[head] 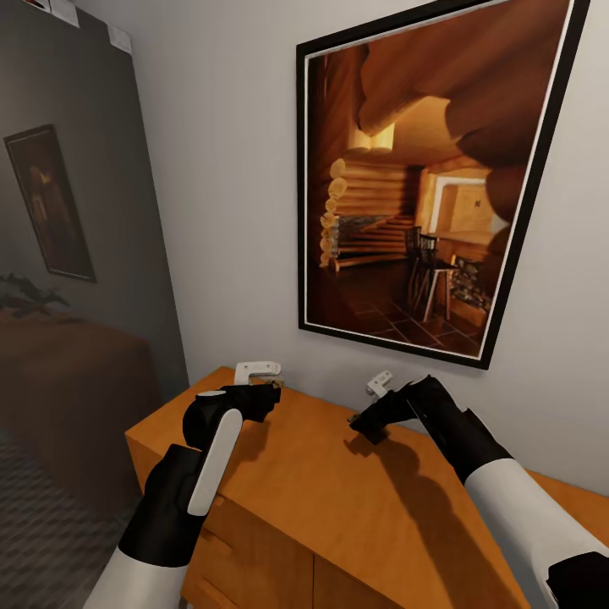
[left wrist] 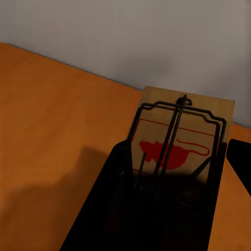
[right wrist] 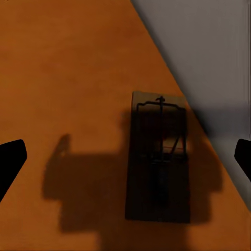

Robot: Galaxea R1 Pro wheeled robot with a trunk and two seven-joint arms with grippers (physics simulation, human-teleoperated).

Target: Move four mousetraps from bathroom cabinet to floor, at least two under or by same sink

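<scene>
I am at the orange-brown cabinet (head: 338, 499), with both arms over its flat top near the wall. My left gripper (head: 267, 392) is shut on a mousetrap (left wrist: 183, 125), a small board with a red mouse print and a wire bar, held between the dark fingers (left wrist: 112, 178). A second mousetrap (right wrist: 157, 162) lies flat on the cabinet top (right wrist: 68, 78) by the wall, in shadow. My right gripper (head: 365, 428) hovers open above it, its fingertips (right wrist: 11, 159) spread wide on either side. The bathroom sink is out of view.
A large framed picture of a log cabin interior (head: 431, 178) hangs on the white wall just above the cabinet. To the left, a dim grey wall carries a smaller dark picture (head: 51, 203) above a low brown piece of furniture (head: 68, 381). Patterned floor (head: 34, 516) shows at lower left.
</scene>
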